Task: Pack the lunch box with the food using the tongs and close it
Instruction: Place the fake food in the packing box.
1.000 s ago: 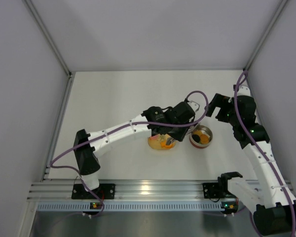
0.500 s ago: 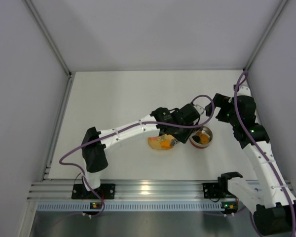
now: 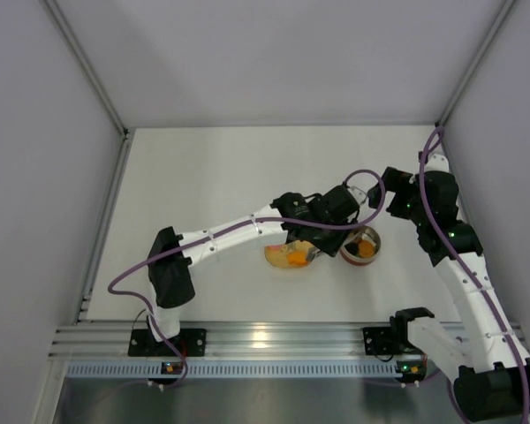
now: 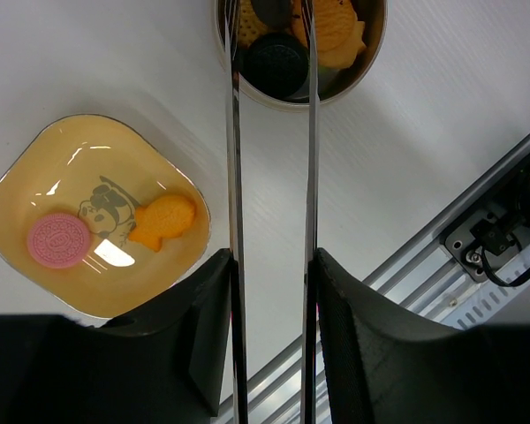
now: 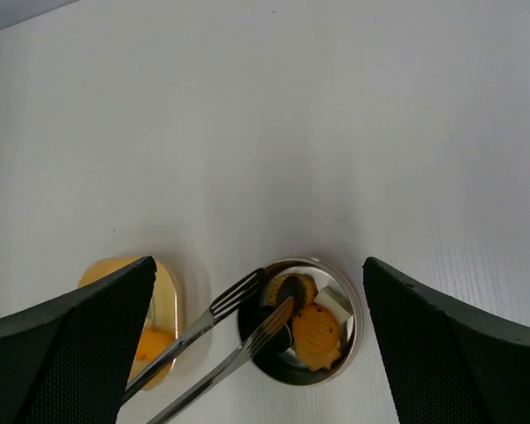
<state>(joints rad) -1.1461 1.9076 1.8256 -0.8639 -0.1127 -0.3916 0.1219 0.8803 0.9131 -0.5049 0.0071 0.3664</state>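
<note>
**Over the lunch box: tongs in the left gripper, two pieces left in the dish**

From above, the left gripper [image 3: 343, 228] reaches to the right and carries the tongs [image 3: 352, 238] over the lunch box [image 3: 371, 237]. The box stands just right of the yellow dish [image 3: 278, 258]. The right gripper [image 3: 387, 196] hangs beyond the box. The left wrist covers part of the dish.

At the left wrist, the left gripper [image 4: 271, 265] is clamped across both arms of the tongs [image 4: 234, 177]. Their joined end is hidden behind the fingers. A pink cookie [image 4: 59, 240] and an orange fish piece [image 4: 163, 219] lie in the dish [image 4: 35, 168]. A dark cookie [image 4: 276, 60] sits in the box [image 4: 371, 62], which the frame's far edge cuts off.

At the right wrist, the right gripper [image 5: 258, 265] stands wide open and empty. The forked tips are apart over the box, and I cannot tell whether they touch the dark cookie.

The steel arms look thin, springy and slick, so a hold across both is probably right. The food seems light, hard and smooth, and is best pinched across its flat faces. The light box may slide. No lid shows in any view.
</note>
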